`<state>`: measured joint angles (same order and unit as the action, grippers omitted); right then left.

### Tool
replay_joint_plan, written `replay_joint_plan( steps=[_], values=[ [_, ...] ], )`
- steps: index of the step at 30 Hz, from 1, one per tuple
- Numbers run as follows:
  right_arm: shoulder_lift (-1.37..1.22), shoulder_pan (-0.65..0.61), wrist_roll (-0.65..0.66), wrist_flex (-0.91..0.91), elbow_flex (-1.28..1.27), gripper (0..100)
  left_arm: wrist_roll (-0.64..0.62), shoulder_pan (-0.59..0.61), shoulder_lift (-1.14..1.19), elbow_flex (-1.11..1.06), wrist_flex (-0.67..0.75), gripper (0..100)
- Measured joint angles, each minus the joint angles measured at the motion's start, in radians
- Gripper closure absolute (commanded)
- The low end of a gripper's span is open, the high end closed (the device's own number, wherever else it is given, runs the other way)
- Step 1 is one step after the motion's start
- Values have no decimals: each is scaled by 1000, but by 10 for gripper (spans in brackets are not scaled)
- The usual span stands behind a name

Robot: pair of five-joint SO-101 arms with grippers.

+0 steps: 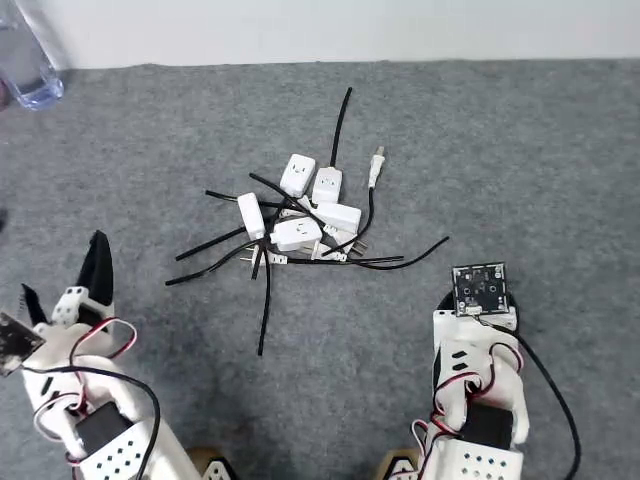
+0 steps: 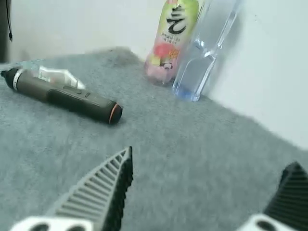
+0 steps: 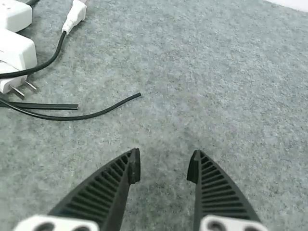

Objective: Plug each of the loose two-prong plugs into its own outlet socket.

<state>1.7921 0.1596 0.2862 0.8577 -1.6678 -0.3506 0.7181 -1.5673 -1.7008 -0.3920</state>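
— What is hard to make out?
— The pile of white plugs and sockets (image 1: 305,215) mid-table: black cords (image 1: 265,300) cross it, hiding which piece is which.
— Room around it?
— Bare grey mat (image 1: 550,150) on every side.
— The jaws?
— On the left gripper (image 2: 210,161) they gape wide, on the right gripper (image 3: 164,156) partly; both hold nothing.

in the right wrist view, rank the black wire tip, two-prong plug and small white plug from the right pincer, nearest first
1. The black wire tip, alone on the carpet just ahead of the right pincer.
2. The two-prong plug, off to the side beside a white block.
3. The small white plug, farther off on its own black cable.
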Motion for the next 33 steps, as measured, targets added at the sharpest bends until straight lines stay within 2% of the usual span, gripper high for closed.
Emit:
replay_joint_plan(
  steps=[3, 5, 11, 14, 33],
  values=[
    [0, 0, 0, 0, 0, 819, 8, -25, 0, 0, -109, 551],
    [0, 0, 0, 0, 0, 819, 98, -81, 0, 0, -166, 551],
    [0, 0, 0, 0, 0, 819, 488, -333, 0, 0, -373, 551],
    [0, 0, 0, 0, 0, 819, 609, -371, 0, 0, -430, 551],
    [0, 0, 0, 0, 0, 820, 634, -390, 0, 0, -451, 551]
  ],
)
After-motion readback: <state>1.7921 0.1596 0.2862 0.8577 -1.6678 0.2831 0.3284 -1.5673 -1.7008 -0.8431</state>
